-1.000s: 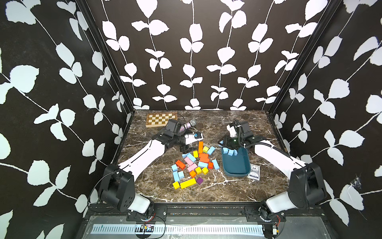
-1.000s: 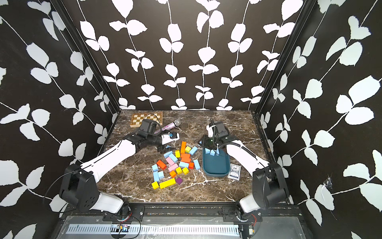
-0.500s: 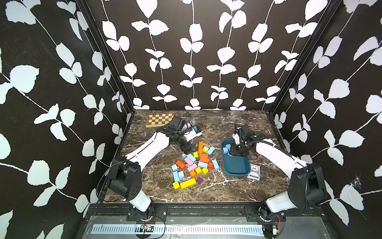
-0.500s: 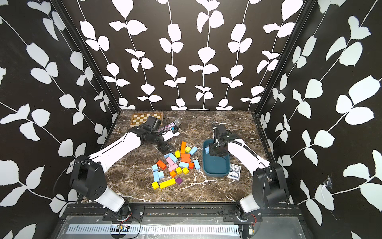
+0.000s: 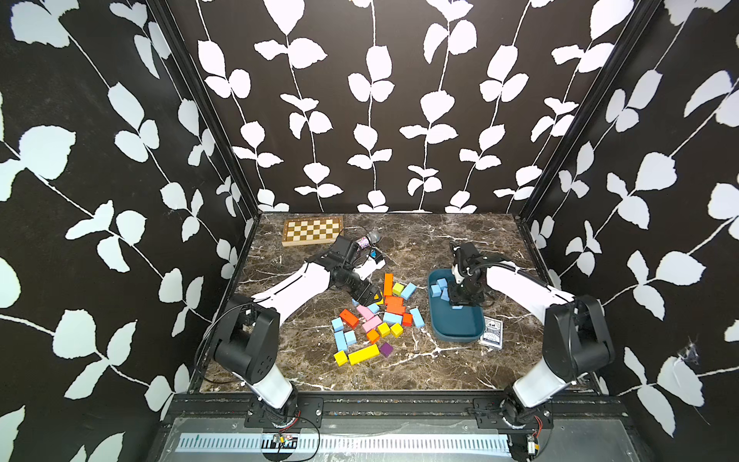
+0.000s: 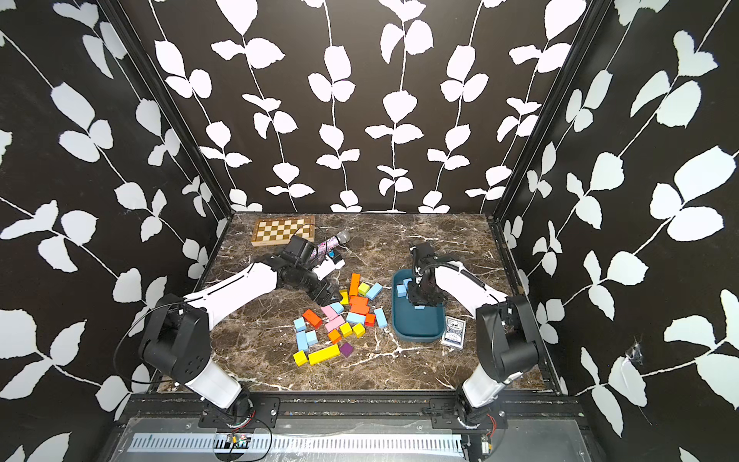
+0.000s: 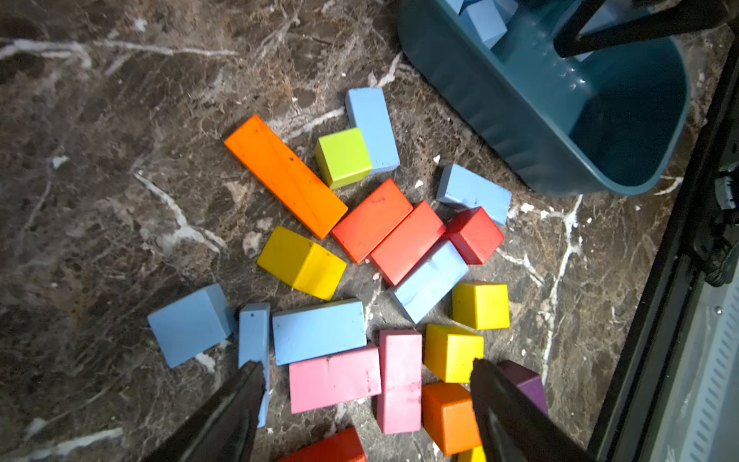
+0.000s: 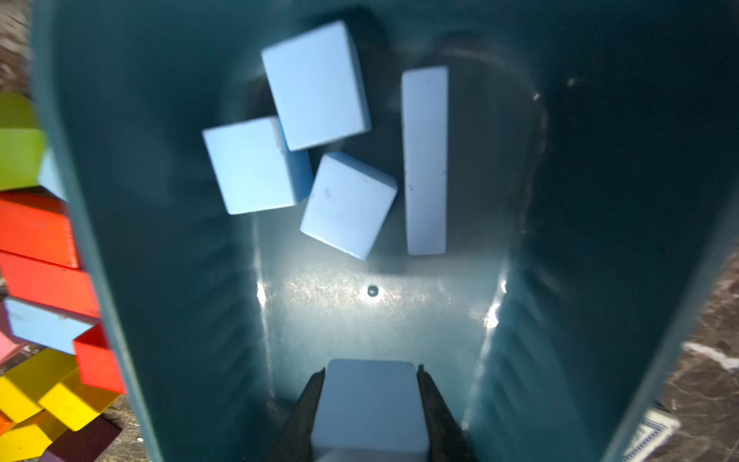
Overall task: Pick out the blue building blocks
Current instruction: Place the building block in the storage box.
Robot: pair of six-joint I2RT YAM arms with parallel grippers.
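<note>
Several blue building blocks (image 7: pixel 318 330) lie mixed with other colours in the pile (image 5: pixel 376 320) at mid-table. My left gripper (image 7: pixel 367 364) hangs open over the pile's back edge (image 6: pixel 330 296), with two pink blocks below its jaws and a thin blue bar (image 7: pixel 254 340) by one finger. My right gripper (image 8: pixel 370 370) is shut on a blue block (image 8: pixel 370 400), low inside the dark teal tray (image 8: pixel 180 240), seen in both top views (image 5: pixel 457 307). Several blue blocks (image 8: pixel 316 84) lie at the tray's far end (image 5: pixel 440 286).
Orange, red, yellow, green, pink and purple blocks (image 7: pixel 286 176) fill the pile. A chessboard (image 5: pixel 312 231) and a microphone (image 5: pixel 368 240) lie at the back left. A card deck (image 5: pixel 492 332) sits right of the tray (image 5: pixel 456 340).
My left arm has swung from the back towards the pile and come down over it, jaws a little wider. My right gripper has carried its blue block lower into the tray.
</note>
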